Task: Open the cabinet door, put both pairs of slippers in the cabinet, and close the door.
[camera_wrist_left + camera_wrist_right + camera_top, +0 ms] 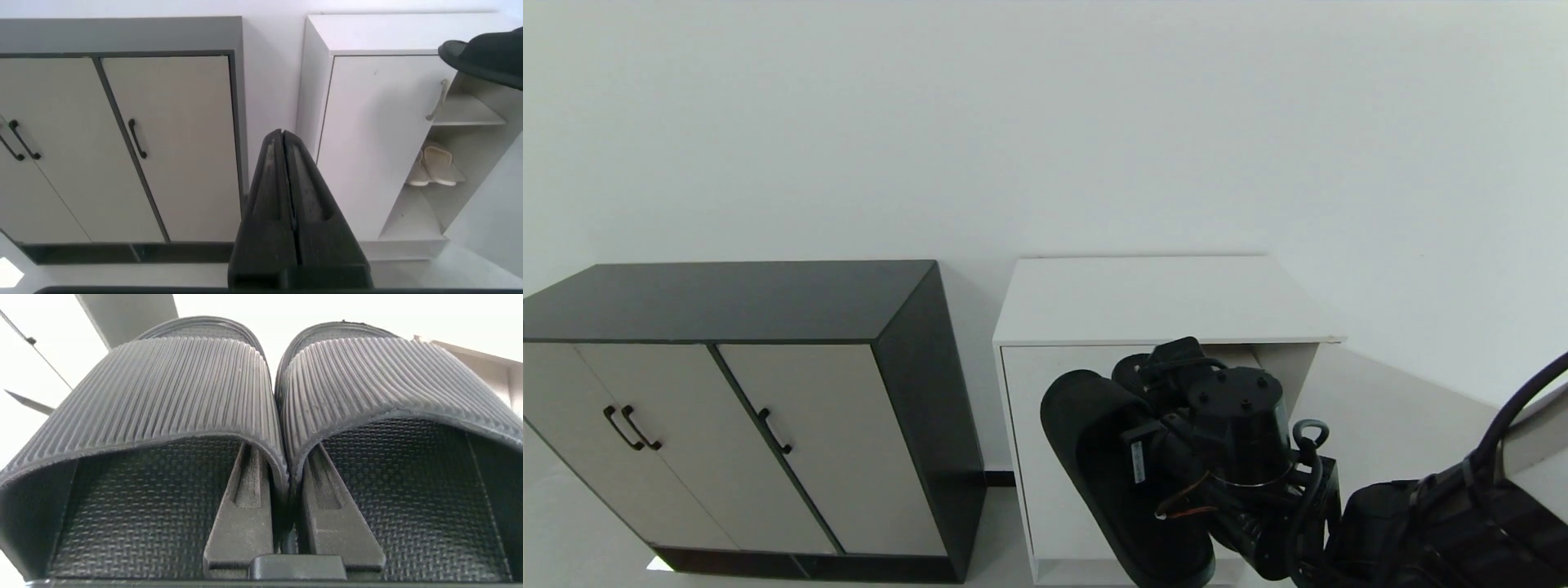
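My right gripper (283, 451) is shut on a pair of black ribbed slippers (196, 400), one finger inside each, pinching their inner walls together. In the head view the black slippers (1094, 465) hang toe-up in front of the white cabinet (1152, 298), overlapping nearly the full height of its front. The cabinet's right compartment stands open, showing shelves (462, 114). A pair of white slippers (437, 166) lies on the lower shelf. One black slipper (489, 55) shows by the top shelf. My left gripper (282, 140) is shut and empty, held back from the gap between the two cabinets.
A dark-topped cabinet (735, 298) with shut beige doors and black handles (774, 431) stands left of the white one, with a narrow gap between. The white cabinet's left door (376, 139) is closed. A plain wall runs behind both.
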Robot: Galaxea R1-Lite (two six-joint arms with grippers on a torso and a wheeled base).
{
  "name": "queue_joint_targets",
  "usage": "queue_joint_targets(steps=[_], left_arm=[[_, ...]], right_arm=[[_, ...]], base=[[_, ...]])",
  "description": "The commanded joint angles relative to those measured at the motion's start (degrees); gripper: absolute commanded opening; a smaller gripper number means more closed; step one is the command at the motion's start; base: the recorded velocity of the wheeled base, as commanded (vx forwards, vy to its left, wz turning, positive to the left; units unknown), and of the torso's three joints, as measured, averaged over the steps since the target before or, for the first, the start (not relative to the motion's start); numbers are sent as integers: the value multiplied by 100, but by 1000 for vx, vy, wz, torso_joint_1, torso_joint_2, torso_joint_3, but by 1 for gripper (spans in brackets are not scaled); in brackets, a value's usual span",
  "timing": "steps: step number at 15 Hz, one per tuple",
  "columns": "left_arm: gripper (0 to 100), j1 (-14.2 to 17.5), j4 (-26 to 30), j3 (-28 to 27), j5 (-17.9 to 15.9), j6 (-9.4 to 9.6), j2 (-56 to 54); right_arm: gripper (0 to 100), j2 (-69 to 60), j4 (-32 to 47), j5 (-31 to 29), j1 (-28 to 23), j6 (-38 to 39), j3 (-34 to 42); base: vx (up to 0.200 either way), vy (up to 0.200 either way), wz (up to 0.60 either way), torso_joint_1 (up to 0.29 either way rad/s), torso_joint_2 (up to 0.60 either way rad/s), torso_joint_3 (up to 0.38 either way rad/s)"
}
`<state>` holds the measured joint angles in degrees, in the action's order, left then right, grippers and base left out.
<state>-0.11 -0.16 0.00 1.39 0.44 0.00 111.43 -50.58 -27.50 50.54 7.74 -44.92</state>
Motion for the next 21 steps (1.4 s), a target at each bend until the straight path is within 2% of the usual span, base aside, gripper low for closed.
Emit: queue_joint_targets(steps=[1,16,21], left_arm=[[0,-7,-2,0,2,0,9],[0,-7,-2,0,2,0,9],[0,2,-2,0,2,0,9]], right_arm=[[0,63,-40,-1,-1,-1,1],[0,159,-128,-1,-9,-1,19],[0,159,-128,-1,-36,8,19]], base=[[0,-200,0,2,2,2],[0,-200,0,3,3,1],[0,0,0,0,0,0]])
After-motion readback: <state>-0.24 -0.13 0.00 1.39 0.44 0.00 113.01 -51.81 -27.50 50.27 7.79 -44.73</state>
